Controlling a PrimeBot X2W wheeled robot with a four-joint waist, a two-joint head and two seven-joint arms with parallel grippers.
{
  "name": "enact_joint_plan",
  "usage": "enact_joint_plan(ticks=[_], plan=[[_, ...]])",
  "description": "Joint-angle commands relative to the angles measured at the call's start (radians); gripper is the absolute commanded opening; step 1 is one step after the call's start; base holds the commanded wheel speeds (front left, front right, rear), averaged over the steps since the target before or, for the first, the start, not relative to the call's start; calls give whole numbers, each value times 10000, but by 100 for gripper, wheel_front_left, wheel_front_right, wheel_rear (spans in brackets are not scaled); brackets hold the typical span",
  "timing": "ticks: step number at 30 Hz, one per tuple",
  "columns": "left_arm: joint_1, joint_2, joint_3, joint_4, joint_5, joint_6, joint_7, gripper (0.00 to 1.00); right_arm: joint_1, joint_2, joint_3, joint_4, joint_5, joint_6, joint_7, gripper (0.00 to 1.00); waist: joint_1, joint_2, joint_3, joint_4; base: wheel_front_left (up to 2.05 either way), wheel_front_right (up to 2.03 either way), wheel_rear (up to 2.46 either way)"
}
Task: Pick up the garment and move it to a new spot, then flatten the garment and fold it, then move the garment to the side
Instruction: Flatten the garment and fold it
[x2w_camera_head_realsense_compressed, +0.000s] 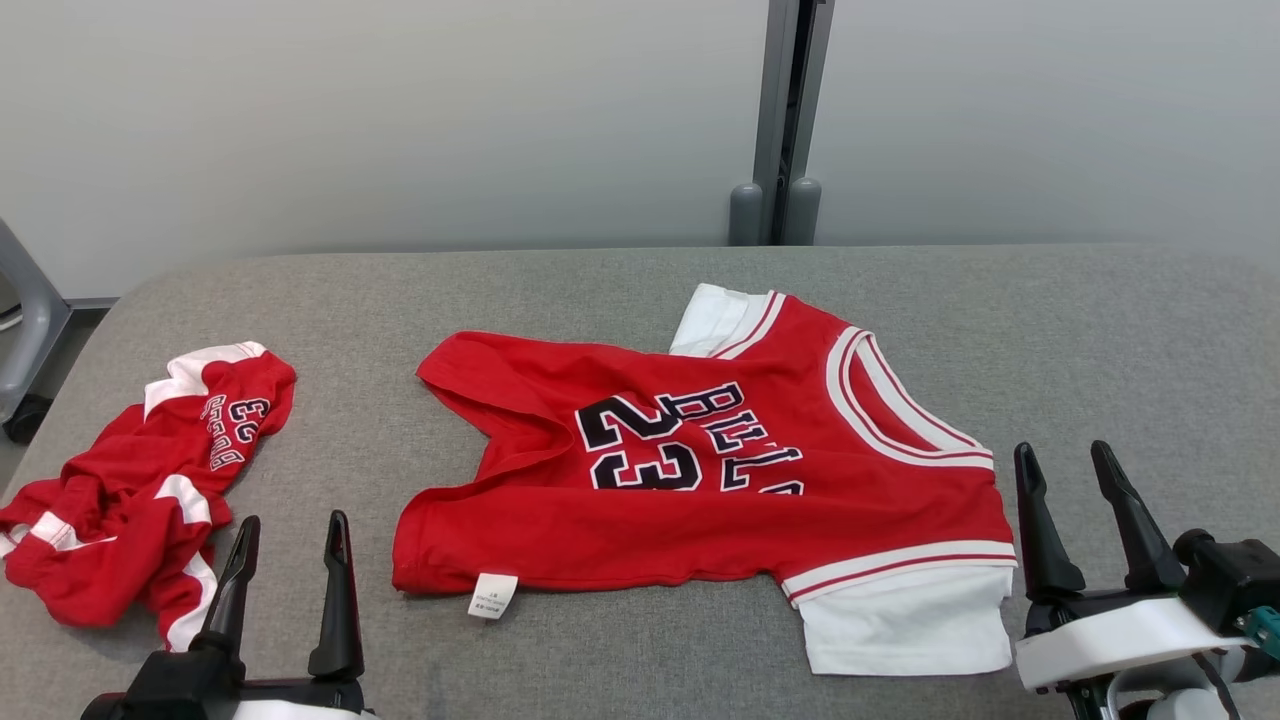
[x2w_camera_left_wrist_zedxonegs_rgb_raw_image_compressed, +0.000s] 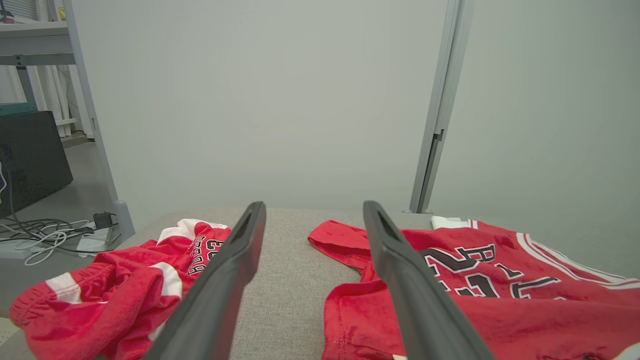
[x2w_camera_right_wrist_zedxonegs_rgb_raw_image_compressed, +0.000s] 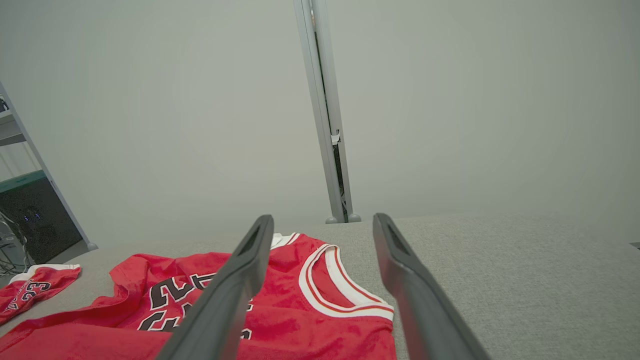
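A red jersey-style garment (x2w_camera_head_realsense_compressed: 720, 500) with white sleeves and "23" on it lies spread out, somewhat rumpled, at the middle of the grey padded table (x2w_camera_head_realsense_compressed: 640, 285). My left gripper (x2w_camera_head_realsense_compressed: 294, 520) hovers open by its lower left corner, nothing between the fingers; in the left wrist view the gripper (x2w_camera_left_wrist_zedxonegs_rgb_raw_image_compressed: 314, 205) frames bare table and the garment's left end. My right gripper (x2w_camera_head_realsense_compressed: 1061, 448) stands open just right of the collar side, apart from the cloth. In the right wrist view that gripper (x2w_camera_right_wrist_zedxonegs_rgb_raw_image_compressed: 323, 217) points over the garment's neckline (x2w_camera_right_wrist_zedxonegs_rgb_raw_image_compressed: 320, 300).
A crumpled pair of red and white shorts (x2w_camera_head_realsense_compressed: 150, 480) lies at the table's left edge, beside my left gripper, also seen as shorts (x2w_camera_left_wrist_zedxonegs_rgb_raw_image_compressed: 115, 290) and shorts (x2w_camera_right_wrist_zedxonegs_rgb_raw_image_compressed: 30, 292). A grey post (x2w_camera_head_realsense_compressed: 785, 120) rises behind the table. Cables (x2w_camera_left_wrist_zedxonegs_rgb_raw_image_compressed: 45, 235) lie on the floor at left.
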Motion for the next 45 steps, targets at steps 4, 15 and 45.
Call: enact_joint_plan(ticks=[4,15,45], plan=[[-190,-24,66,87,85,-75,1,100,47,-14,20,-2,-115,1,67,100,0,-1,-6,-22,0,0,0],[-219,-39,82,472,53,-207,4,100,136,-107,108,209,-125,1,610,100,0,-1,-53,-120,0,0,0],[-1318,873,-639,2228,-1291,-1317,3609,100,219,-29,115,1473,361,1,5329,100,0,-1,828,-361,0,0,0]])
